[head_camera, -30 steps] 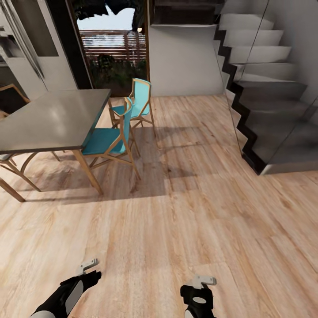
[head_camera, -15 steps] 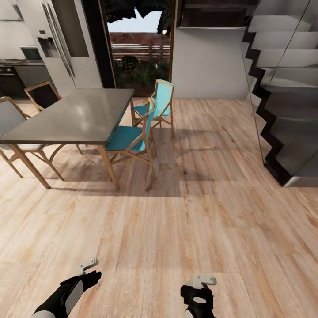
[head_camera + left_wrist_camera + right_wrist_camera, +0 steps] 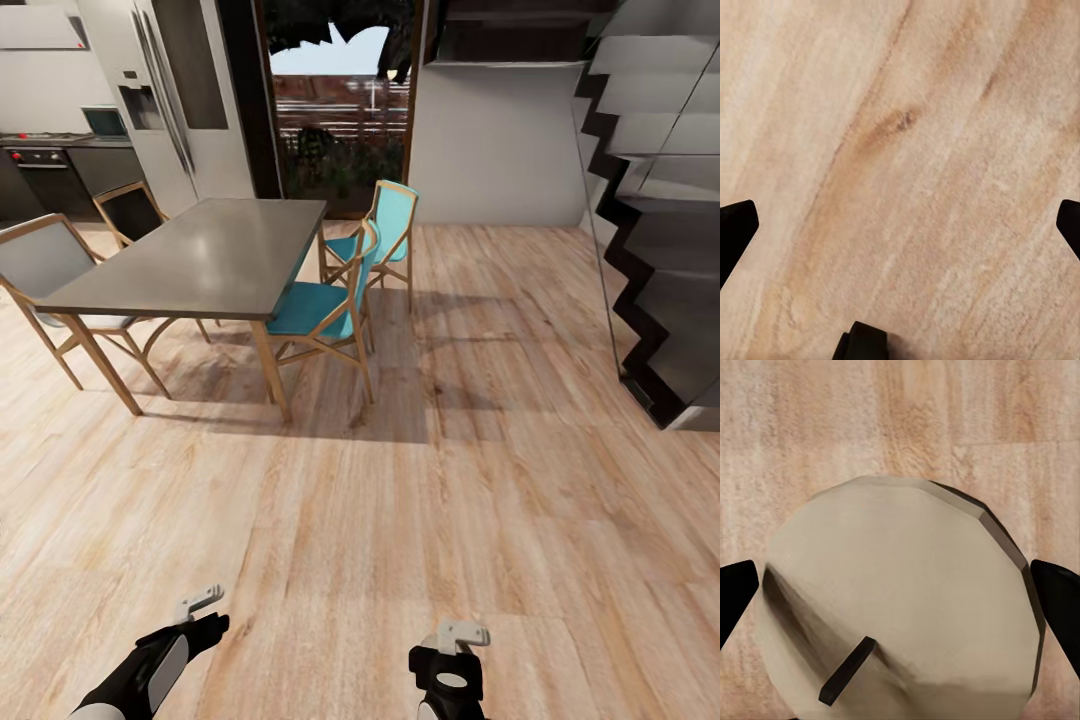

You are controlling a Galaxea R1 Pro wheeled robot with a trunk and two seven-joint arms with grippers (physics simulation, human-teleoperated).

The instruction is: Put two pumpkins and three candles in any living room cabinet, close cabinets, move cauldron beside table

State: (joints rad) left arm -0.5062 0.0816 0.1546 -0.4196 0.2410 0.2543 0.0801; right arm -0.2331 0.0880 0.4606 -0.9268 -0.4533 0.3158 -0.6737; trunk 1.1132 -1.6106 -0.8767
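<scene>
Both arms hang low over bare wood floor (image 3: pixel 400 520); the left end effector (image 3: pixel 900 225) has its fingers spread wide with nothing between them. The right end effector (image 3: pixel 900 592) grips a grey-beige candle (image 3: pixel 900 600), dark wick on top, fingers tight at either side. Far left stand a grey worktop (image 3: pixel 200 255) and grey and black chairs (image 3: pixel 325 305); no readable writing.

Daylight pours through the far doorway (image 3: pixel 340 100), leaving the wooden floor (image 3: pixel 420 520) bright but unevenly lit. The dining table (image 3: pixel 200 255) and chairs (image 3: pixel 330 300) cast soft shadows toward the near right, and a faint sheen marks the tabletop. Wrist views render slightly soft, wood grain smeared.
</scene>
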